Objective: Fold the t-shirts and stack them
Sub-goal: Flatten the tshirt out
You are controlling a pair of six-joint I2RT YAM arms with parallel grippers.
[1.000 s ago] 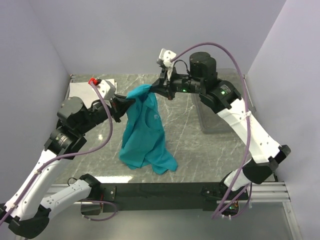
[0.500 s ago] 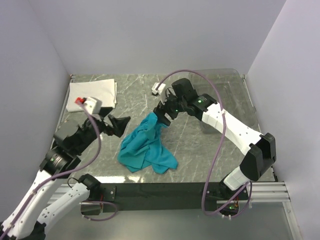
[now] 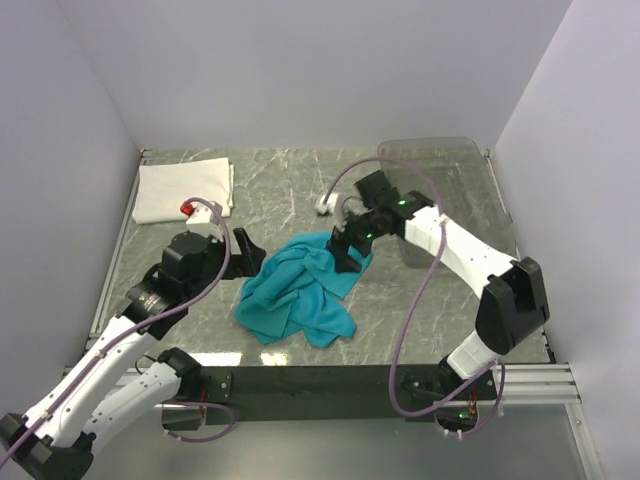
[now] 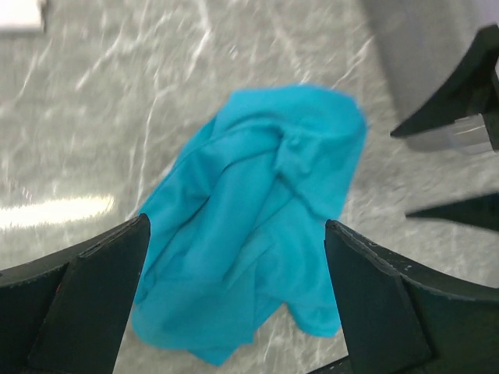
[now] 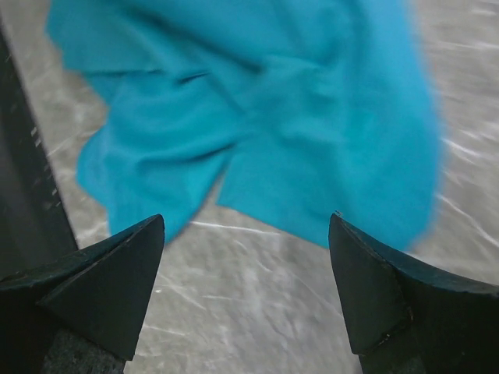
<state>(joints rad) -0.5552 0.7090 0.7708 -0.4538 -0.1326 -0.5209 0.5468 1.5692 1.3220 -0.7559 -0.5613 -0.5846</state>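
Observation:
The teal-blue t-shirt (image 3: 297, 288) lies crumpled in a heap on the marble table, also seen in the left wrist view (image 4: 249, 202) and the right wrist view (image 5: 257, 101). A white t-shirt (image 3: 184, 188) lies folded flat at the back left. My left gripper (image 3: 248, 250) is open just left of the heap, nothing between its fingers (image 4: 93, 296). My right gripper (image 3: 348, 250) is open at the heap's upper right edge, its fingers (image 5: 374, 288) above the cloth.
A clear plastic bin (image 3: 440, 200) stands at the back right, behind the right arm. A black rail (image 3: 320, 385) runs along the near table edge. Lilac walls close in the left, back and right sides.
Both grippers let go of the teal shirt they held up between them. The shirt dropped into a heap, and both arms came down by it with jaws open.

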